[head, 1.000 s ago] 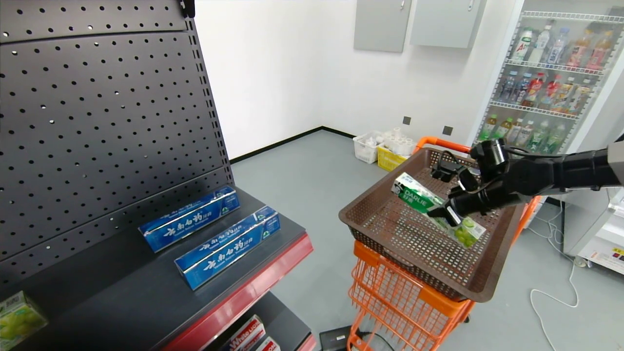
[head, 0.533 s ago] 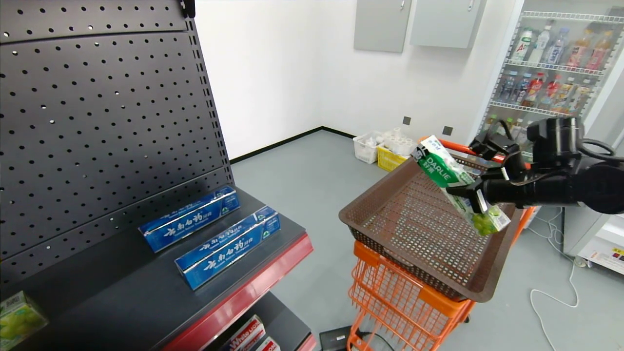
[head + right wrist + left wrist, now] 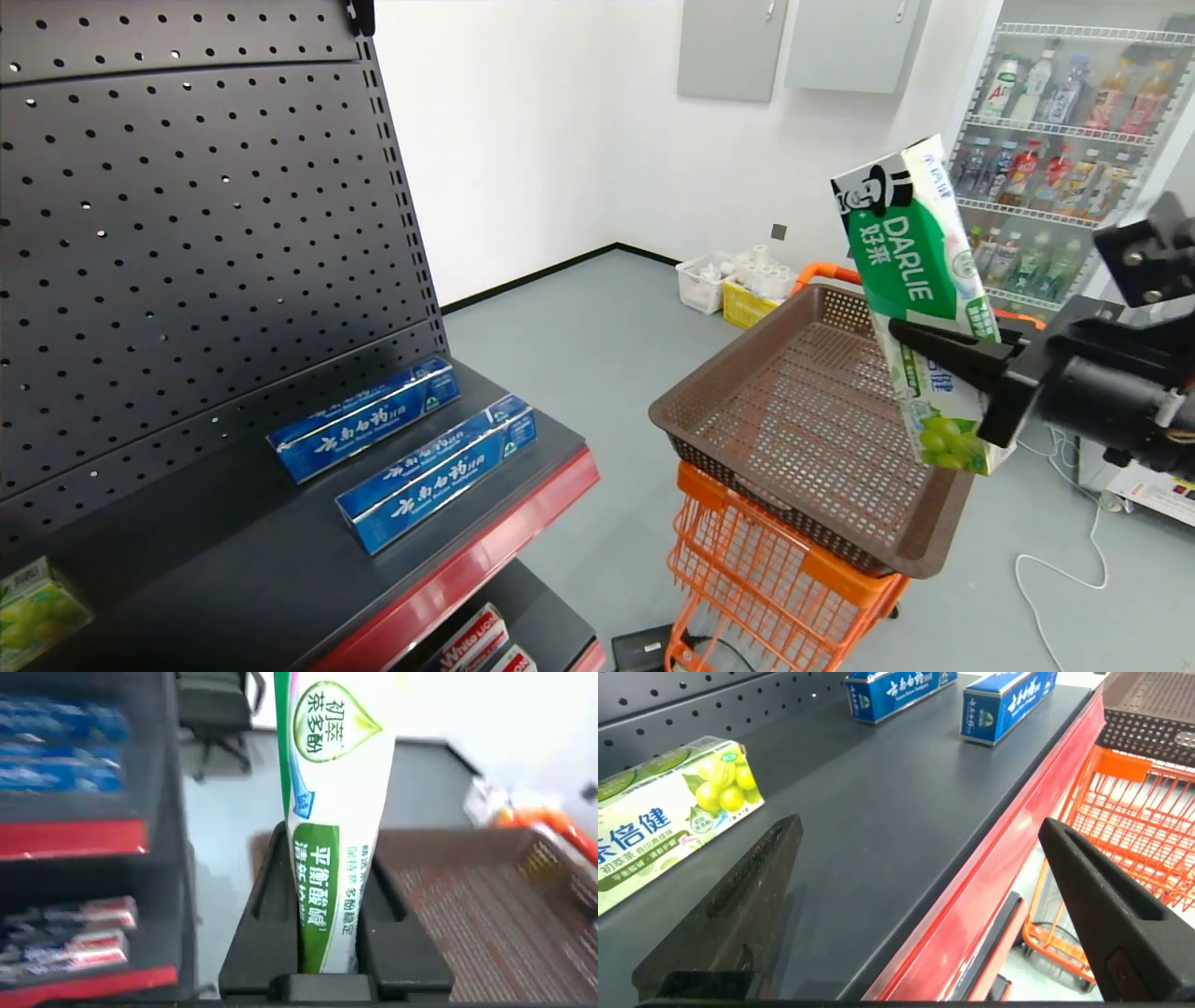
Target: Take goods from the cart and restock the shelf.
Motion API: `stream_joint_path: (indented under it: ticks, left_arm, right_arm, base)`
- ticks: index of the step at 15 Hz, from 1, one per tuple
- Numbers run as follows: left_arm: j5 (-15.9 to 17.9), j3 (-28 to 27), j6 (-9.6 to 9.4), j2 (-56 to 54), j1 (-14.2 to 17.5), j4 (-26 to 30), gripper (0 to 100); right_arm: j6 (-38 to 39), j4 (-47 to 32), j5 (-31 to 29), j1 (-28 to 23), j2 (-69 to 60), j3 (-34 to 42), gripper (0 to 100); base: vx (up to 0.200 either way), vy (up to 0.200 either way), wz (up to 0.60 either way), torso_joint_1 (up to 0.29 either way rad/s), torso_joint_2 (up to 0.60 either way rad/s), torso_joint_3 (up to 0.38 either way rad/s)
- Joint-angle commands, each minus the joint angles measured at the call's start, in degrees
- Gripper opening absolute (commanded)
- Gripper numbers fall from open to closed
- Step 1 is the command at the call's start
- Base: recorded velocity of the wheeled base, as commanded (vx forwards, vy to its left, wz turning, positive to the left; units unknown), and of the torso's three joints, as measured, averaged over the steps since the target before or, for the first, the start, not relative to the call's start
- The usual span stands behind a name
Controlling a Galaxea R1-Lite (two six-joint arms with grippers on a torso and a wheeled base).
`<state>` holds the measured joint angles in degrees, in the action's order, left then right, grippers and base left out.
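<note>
One green-and-white cardboard toothpaste box (image 3: 910,252) clamped in right gripper (image 3: 938,359) | brown plastic basket (image 3: 672,411) below | best swung slowly to black shelf (image 3: 233,551)

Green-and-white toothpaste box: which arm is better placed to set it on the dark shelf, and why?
Right: the right gripper is shut on the green-and-white toothpaste box above the brown mesh basket; the left gripper hangs open, empty, over the dark shelf.

Right gripper (image 3: 910,334): matte black, flat fingers (image 3: 945,348), cylindrical wrist housing (image 3: 1111,411), thin black cable (image 3: 1164,408). Left gripper (image 3: 920,826): black, wedge-shaped fingers (image 3: 752,896).
</note>
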<state>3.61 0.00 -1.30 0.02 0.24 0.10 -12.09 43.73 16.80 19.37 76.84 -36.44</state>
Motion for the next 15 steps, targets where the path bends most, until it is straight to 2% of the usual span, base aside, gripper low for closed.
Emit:
stream_joint_path:
  ticks: [1, 3, 4, 11, 14, 15]
  left_arm:
    - [0.0, 0.0, -0.01, 0.0, 0.0, 0.0, 100]
    - [0.0, 0.0, -0.01, 0.0, 0.0, 0.0, 100]
    - [0.0, 0.0, -0.01, 0.0, 0.0, 0.0, 100]
    - [0.0, 0.0, -0.01, 0.0, 0.0, 0.0, 100]
    - [0.0, 0.0, -0.01, 0.0, 0.0, 0.0, 100]
    - [0.0, 0.0, -0.01, 0.0, 0.0, 0.0, 100]
  right_arm:
    - [3.4, 2.9, -0.6, 3.4, -10.8, 6.1, 0]
    - [10.4, 2.9, -2.0, 5.3, -18.7, 10.0, 0]
    - [11.4, 2.8, -2.7, 6.5, -21.1, 10.9, 0]
    - [11.2, 0.0, -13.9, 11.2, -23.1, 11.1, 0]
    - [11.0, -0.7, -13.6, 11.3, -23.2, 10.6, 0]
    - [11.0, -0.7, -13.6, 11.4, -22.8, 10.1, 0]
  base:
    - [0.0, 0.0, 0.0, 0.0, 0.0, 0.0]
    - [0.0, 0.0, 0.0, 0.0, 0.0, 0.0]
    - [0.0, 0.0, 0.0, 0.0, 0.0, 0.0]
    - [0.0, 0.0, 0.0, 0.0, 0.0, 0.0]
    - [0.0, 0.0, 0.0, 0.0, 0.0, 0.0]
    - [0.0, 0.0, 0.6, 0.007, 0.0, 0.002]
